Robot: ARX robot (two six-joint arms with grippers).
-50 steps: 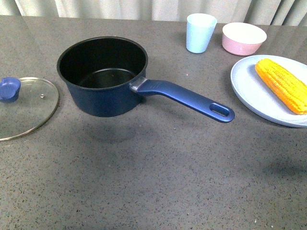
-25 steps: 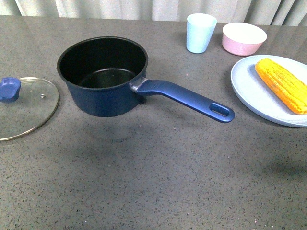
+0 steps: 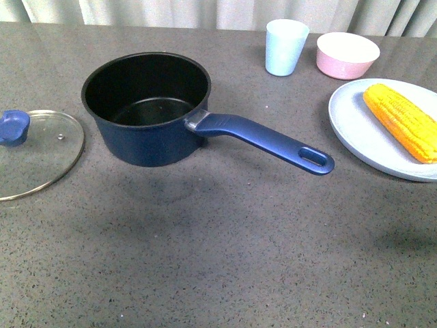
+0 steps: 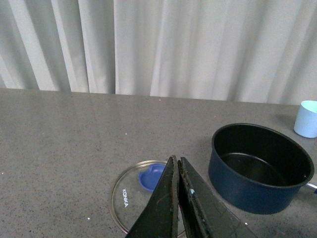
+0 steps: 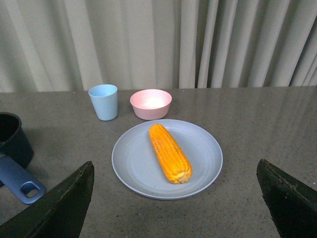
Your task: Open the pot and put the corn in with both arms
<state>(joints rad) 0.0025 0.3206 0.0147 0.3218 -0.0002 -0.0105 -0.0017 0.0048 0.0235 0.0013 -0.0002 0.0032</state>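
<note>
Your pot (image 3: 146,109) stands uncovered on the surface (image 3: 218,260), its handle pointing to four o'clock. The glass lid (image 3: 34,154) lies flat at the pot's nine o'clock. The corn (image 3: 401,121) rests on the pale plate (image 3: 362,140) out at three o'clock. Your left end effector (image 4: 177,158) is pinched together near the lid, and your right end effector (image 5: 174,166) gapes wide, facing the corn.

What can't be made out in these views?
Front view: lid cut by the left edge; plate and corn cut by the right edge.
Left wrist view: left gripper covers part of the lid.
Right wrist view: pot mostly cut off by the picture edge.
</note>
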